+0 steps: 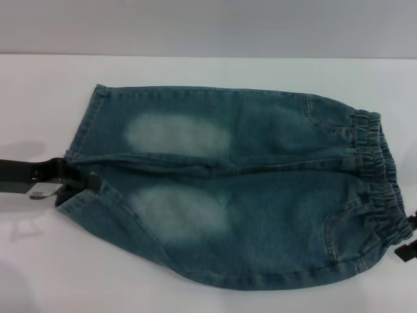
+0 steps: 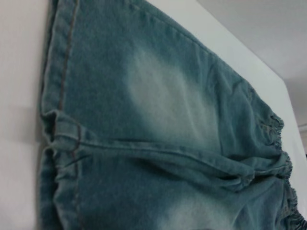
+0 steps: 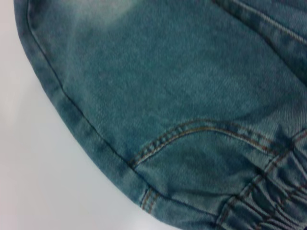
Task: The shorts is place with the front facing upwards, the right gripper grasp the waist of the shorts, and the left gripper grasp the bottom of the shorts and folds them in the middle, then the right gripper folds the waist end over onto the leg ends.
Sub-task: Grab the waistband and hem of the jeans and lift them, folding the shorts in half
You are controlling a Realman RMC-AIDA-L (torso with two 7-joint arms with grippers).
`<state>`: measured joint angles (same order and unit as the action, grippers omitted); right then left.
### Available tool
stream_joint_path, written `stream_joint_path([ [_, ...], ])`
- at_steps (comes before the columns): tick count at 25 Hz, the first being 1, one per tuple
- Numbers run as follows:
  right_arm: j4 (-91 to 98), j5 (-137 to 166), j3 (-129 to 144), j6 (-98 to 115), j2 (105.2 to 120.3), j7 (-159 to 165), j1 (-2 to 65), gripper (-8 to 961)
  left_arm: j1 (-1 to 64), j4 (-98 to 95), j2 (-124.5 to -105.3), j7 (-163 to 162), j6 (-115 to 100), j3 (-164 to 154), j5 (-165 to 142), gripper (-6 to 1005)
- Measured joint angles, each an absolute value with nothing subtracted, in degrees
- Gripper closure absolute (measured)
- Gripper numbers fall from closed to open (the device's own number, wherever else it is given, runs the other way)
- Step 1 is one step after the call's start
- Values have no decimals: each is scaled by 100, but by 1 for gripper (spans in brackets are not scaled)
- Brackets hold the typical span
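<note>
Blue denim shorts (image 1: 228,189) lie flat, front up, on the white table (image 1: 195,72). The ruffled elastic waist (image 1: 378,182) is at the right, and the two straight leg hems (image 1: 85,130) are at the left. My left gripper (image 1: 81,179) reaches in from the left and is shut on the bottom of the shorts at the near leg's hem. The left wrist view shows that hem (image 2: 60,127) bunched up. My right gripper (image 1: 407,246) shows only as a dark strip at the near end of the waist. The right wrist view shows the pocket seam (image 3: 201,129) and waist gathers (image 3: 268,201).
White table surface (image 1: 52,274) surrounds the shorts on all sides. A grey wall (image 1: 208,26) rises behind the table's far edge. A small grey tag (image 1: 42,191) hangs under the left arm.
</note>
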<state>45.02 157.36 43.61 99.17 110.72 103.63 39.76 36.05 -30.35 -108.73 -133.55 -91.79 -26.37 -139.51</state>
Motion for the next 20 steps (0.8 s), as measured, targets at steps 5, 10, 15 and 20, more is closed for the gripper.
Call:
stream_joint_path([
  [5, 4485, 15693, 4370, 9951, 11100, 10361, 4065, 208, 3618, -3037, -10935, -13299, -9123, -2637, -13869, 894],
  [10, 4504, 15664, 4411, 10066, 11180, 10311, 4090, 209, 3620, -3007, -10997, -13252, -8965, -2637, -13800, 891],
  [15, 4510, 15666, 4531, 10103, 11221, 10299, 4107, 209, 3654, -3027, -11011, -13247, -8945, -2637, -13724, 888],
  [20, 4675, 15680, 4549, 10172, 11221, 10296, 4053, 209, 3681, -3034, -10995, -13245, -8941, -2637, -13670, 885],
])
